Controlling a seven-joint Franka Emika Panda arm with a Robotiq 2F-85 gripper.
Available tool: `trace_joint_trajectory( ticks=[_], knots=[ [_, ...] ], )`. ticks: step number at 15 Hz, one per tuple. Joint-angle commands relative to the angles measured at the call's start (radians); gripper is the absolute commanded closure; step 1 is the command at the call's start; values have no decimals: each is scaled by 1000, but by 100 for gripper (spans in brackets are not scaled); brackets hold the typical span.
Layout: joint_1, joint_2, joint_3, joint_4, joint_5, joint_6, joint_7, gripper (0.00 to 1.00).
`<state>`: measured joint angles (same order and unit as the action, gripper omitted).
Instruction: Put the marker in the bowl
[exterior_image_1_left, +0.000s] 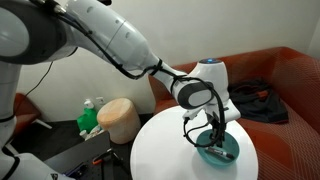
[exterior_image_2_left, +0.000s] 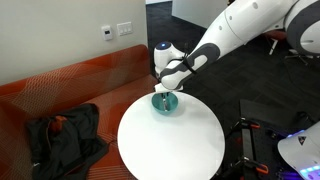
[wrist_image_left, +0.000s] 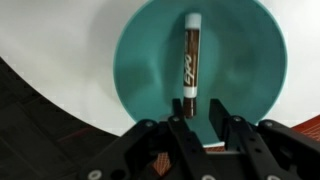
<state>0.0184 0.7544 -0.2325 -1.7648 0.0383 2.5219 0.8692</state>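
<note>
The teal-blue bowl (wrist_image_left: 135, 60) sits near the edge of the round white table (wrist_image_left: 50, 40) and shows in both exterior views (exterior_image_1_left: 226, 152) (exterior_image_2_left: 166, 103). The marker (wrist_image_left: 191, 60), dark with a white end and printed lettering, lies inside the bowl. My gripper (wrist_image_left: 200, 118) hangs directly over the bowl (exterior_image_1_left: 212, 135) (exterior_image_2_left: 163, 92). Its fingers are apart, with the teal bowl showing between them. The near end of the marker lies beside one finger and is not pinched.
A tan cylindrical stool (exterior_image_1_left: 120, 118) and a green bottle (exterior_image_1_left: 90, 118) stand beside the table. Dark clothes (exterior_image_2_left: 60, 135) lie on the orange sofa (exterior_image_2_left: 60, 90) behind the table. The table (exterior_image_2_left: 170, 140) extends well in front of the bowl.
</note>
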Motion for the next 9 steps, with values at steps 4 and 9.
trace_joint_trajectory(
  ticks=[4, 9],
  knots=[
    [41, -59, -23, -34, -4, 22, 40, 11],
    [110, -200, -58, -156, -34, 89, 112, 0]
  ],
)
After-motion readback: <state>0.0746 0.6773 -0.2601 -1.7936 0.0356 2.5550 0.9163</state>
